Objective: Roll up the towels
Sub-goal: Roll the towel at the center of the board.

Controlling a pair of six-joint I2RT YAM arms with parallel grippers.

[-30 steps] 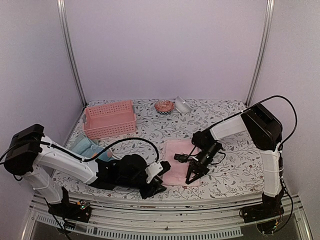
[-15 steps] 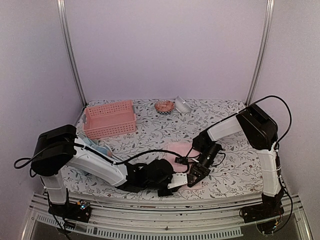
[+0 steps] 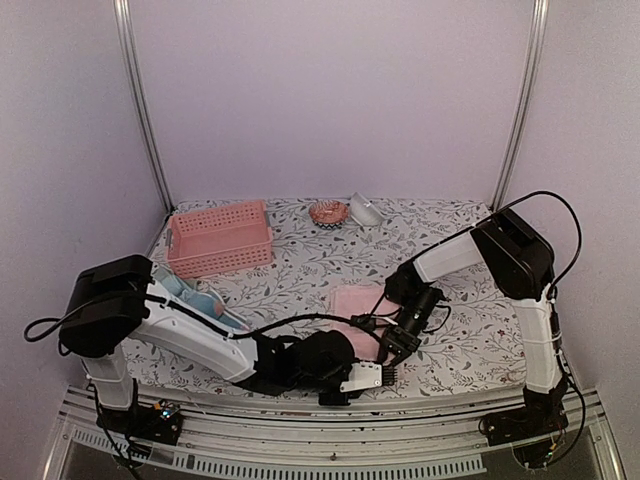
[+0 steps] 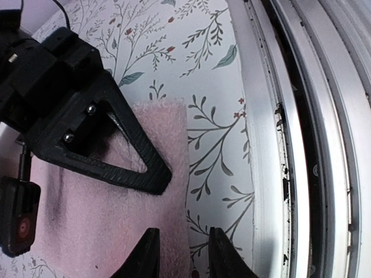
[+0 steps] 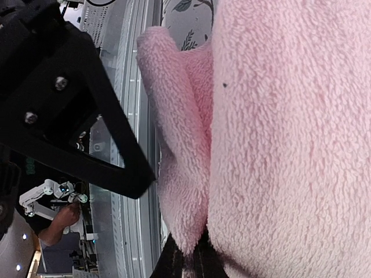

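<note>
— While the right gripper pinches the pink towel by its near hem, a fold bunched between its fingers, what's the other arm at?

— Noted: towel lies mid-table, hard by the front rail. The left gripper has its jaws part-spread, straddling that same hem near the corner, not clamped. I'd seat it deeper, close level with the right, then turn both away together so the roll starts straight and tight.

Pink towel lies flat near the front edge, its near border curled up; bluish towels lie left.
</note>
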